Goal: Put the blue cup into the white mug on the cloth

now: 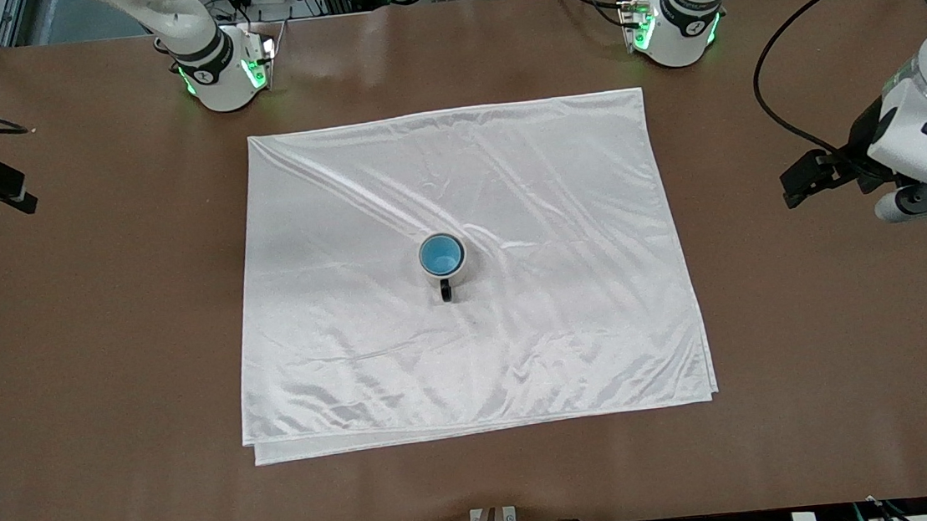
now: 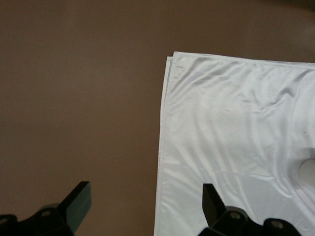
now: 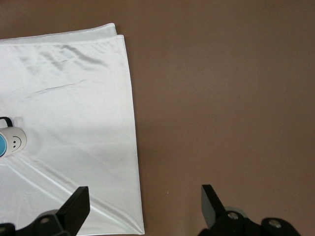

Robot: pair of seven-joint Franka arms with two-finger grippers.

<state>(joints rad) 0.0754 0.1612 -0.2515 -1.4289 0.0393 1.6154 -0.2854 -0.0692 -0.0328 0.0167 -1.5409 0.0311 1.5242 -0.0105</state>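
Smiley-faced white mug (image 1: 443,266) holds blue cup (image 1: 440,253); both grippers (image 2: 145,206) (image 3: 145,206) spread, empty.

Bright, even light falls from above me onto the worktop (image 1: 100,326), leaving a pale sheen near its edge by my bases. The cloth (image 1: 469,327) gleams, its wrinkles catching streaky highlights, almost blown out in my wrist views. The white mug (image 1: 443,264) casts only a short, soft shadow. My front view is crisp; both wrist views look softer, with my tool fingers (image 2: 76,204) dark and slightly blurred.
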